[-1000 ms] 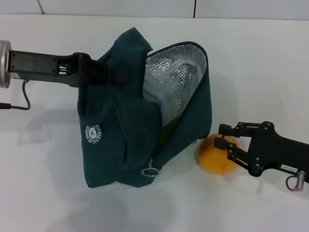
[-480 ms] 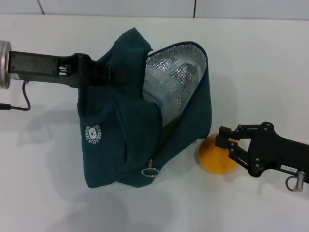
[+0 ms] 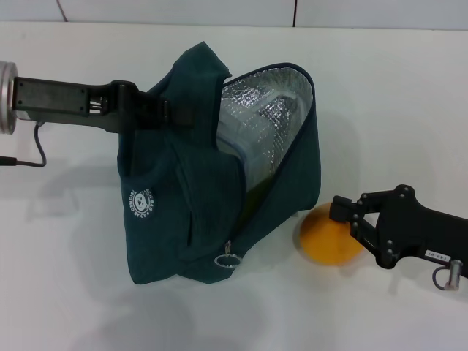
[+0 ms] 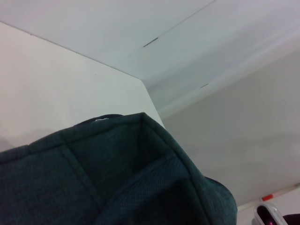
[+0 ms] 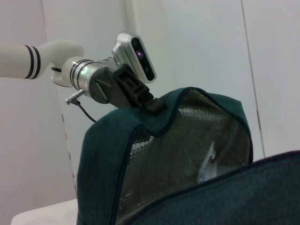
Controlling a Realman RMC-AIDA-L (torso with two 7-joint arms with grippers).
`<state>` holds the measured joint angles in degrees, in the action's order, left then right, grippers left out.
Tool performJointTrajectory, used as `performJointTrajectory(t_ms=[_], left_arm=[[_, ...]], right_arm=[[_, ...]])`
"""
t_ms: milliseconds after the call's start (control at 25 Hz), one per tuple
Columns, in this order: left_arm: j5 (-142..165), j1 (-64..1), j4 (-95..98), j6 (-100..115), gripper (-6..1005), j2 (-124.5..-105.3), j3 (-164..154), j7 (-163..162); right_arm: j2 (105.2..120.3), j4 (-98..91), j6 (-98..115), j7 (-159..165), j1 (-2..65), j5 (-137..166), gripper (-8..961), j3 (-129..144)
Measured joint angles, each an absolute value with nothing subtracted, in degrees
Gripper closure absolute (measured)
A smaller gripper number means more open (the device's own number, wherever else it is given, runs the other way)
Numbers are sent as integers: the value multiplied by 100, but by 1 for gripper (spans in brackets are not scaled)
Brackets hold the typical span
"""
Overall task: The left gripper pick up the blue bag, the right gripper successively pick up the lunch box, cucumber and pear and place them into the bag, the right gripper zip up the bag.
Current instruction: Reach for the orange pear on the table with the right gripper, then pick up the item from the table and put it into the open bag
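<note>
1. Head view: the pear [image 3: 330, 234] sits on the white table [image 3: 395, 95], just beside the lower right corner of the blue bag [image 3: 219, 183]. The right gripper [image 3: 349, 216] is at the pear's right side, fingers nearly closed over the fruit's upper right flank; whether they touch it, I cannot tell.
2. Key relation: the bag's mouth lies up and to the left of the pear, foil lining facing the right arm. The pear is round, so no long axis to line up. The right arm is much the nearer; the left is occupied.
3. The left gripper [image 3: 157, 111] is clamped on the bag's upper rim, holding the mouth raised and open. The right wrist view confirms the pinch on the fabric edge.
4. Inside the bag, the lunch box [image 3: 248, 139] shows pale against the foil, with a strip of green below it, probably the cucumber [image 3: 252, 194]. Judged so, the pear is the last item left to load.
5. Surface: plain white tabletop, smooth; a round fruit could roll if nudged. A pale panelled wall stands behind.
</note>
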<state>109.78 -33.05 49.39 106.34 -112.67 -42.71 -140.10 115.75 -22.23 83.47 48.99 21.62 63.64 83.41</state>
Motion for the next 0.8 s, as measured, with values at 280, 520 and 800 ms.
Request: performJointTrajectory(t_ms=[280,520,800], left_arm=[[10977,-3305,4939,10634,960,-11267,-4271,-14010],[10977,-3305,4939,10635,960,-11267,-4271,-14010],[10977,-3288,4939,10643,960,-11267,-4271,-14010]], right_arm=[[11575,-2224,8338,4882,2162,6364,929,8341],[11561,-2224,8399,4894,2116,6292,933,8289],[11496,-2216,8794,4899,1949,5879,921,8266]])
